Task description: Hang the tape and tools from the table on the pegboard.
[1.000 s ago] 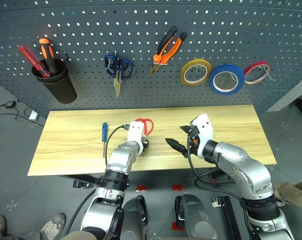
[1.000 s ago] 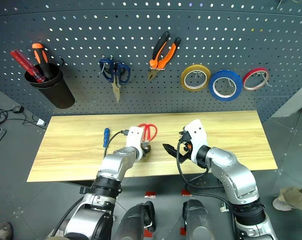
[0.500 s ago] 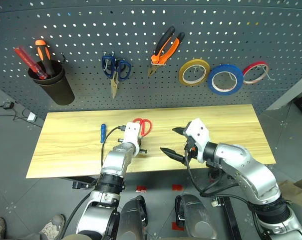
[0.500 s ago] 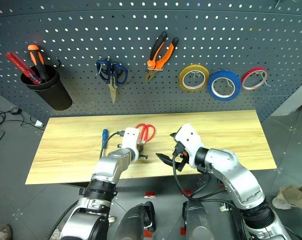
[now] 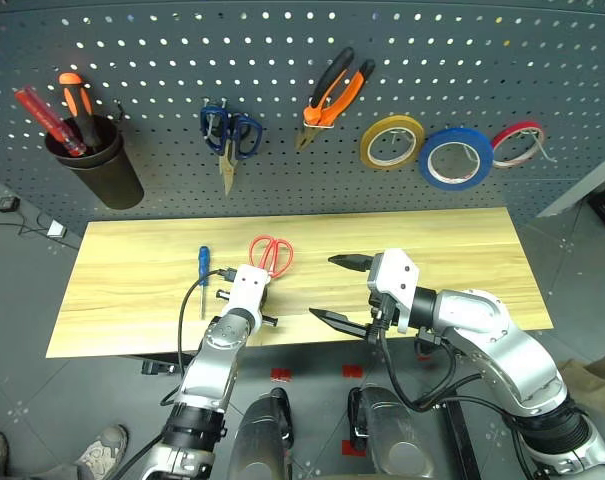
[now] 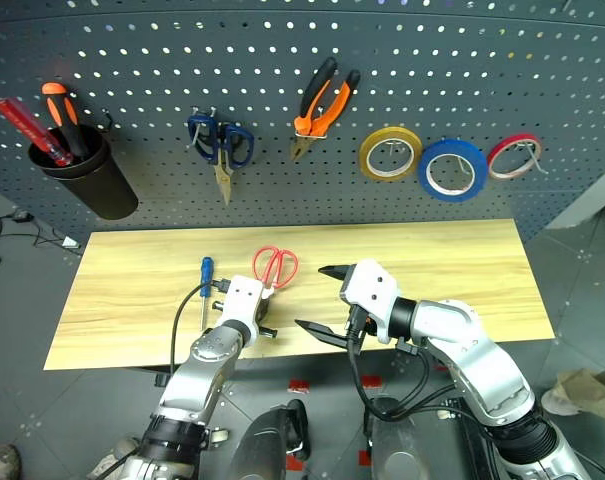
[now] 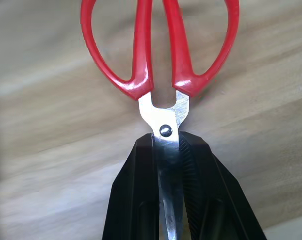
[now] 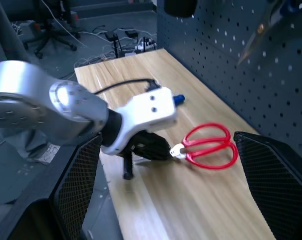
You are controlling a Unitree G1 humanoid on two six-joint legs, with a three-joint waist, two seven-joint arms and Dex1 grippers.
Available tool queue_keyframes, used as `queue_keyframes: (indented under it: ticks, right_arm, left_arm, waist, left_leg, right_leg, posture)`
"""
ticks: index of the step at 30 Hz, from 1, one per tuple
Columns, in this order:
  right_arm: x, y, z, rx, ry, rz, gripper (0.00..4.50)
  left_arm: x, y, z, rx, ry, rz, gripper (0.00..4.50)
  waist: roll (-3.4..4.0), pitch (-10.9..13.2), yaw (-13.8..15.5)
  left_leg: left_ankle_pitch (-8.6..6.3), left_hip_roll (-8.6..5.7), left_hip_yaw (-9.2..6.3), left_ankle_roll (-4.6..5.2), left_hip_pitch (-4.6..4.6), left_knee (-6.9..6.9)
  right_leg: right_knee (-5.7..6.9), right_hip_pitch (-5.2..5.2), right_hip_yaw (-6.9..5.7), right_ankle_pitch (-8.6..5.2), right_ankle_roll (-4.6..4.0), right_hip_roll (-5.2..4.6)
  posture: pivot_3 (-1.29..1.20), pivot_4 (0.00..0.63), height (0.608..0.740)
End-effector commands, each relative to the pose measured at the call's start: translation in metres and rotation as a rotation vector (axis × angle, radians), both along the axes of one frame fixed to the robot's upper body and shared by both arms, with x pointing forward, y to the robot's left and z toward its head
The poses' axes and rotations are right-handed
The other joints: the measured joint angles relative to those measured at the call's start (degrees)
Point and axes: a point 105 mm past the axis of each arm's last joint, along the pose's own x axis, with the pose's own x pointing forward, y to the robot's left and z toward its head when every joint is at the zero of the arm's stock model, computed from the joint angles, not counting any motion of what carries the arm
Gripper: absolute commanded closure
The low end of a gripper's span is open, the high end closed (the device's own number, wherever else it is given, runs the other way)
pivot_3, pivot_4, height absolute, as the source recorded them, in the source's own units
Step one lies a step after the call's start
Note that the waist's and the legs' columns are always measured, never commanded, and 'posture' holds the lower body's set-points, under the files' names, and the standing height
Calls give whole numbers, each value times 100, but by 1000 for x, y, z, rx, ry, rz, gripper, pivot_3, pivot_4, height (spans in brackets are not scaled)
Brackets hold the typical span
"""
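left pincer [image 7: 166,165]: clamped, pointing forward | right pincer [image 5: 338,290]: jaws wide apart, raised

Even, bright overhead light fills both eye views; the pegboard [image 5: 282,60] bows at the top edge from wide-lens distortion, and its holes stay crisp. The table [image 5: 132,300] is evenly lit with soft, short shadows. In the left wrist view the scissors [image 7: 158,65] are sharp near the pivot (a small glint on the rivet), while the wood behind is smeared. The right wrist view is soft throughout, the background chairs and cables hazy.
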Motion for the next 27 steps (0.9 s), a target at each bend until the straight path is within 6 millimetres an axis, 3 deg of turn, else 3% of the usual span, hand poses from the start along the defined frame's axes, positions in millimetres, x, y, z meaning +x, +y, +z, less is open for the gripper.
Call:
queue_keyframes:
  ticks: [1,9,16,23,27]
  right_arm:
    - [-2,-3,13,11,-105,-12,0]
    - [15,-18,24,53,-126,-121,0]
    - [28,-28,44,121,-207,-223,0]
    - [39,-26,54,149,-239,-250,0]
    - [41,-22,58,155,-247,-240,0]
  left_arm:
    - [-12,-8,60,108,-294,-60,4202]
    - [-39,-9,117,300,-592,-112,4202]
    - [-39,11,150,335,-699,-18,4202]
    - [-30,25,170,313,-734,49,4202]
    - [-22,23,165,288,-693,34,4202]
  waist:
    - [0,0,8]
    - [1,1,8]
    - [1,1,2]
    - [1,1,-1]
    - [1,0,-2]
  left_leg:
    - [0,0,-1,0,-1,0]
    - [-15,0,-1,25,-3,-2]
    - [-15,-1,0,26,-8,-2]
    - [-14,-3,2,24,-8,1]
    - [-12,-2,2,21,-9,1]
  right_leg:
    - [-1,0,-2,0,0,-1]
    - [-5,-1,-4,0,-1,-3]
    - [-5,-5,-6,0,-1,-2]
    - [1,-5,-7,0,0,-2]
    - [4,-7,-8,0,0,-1]
  posture:
    - [-247,298,740]
    - [-234,293,740]
    - [-240,294,740]
    - [-234,290,740]
    - [-234,290,740]
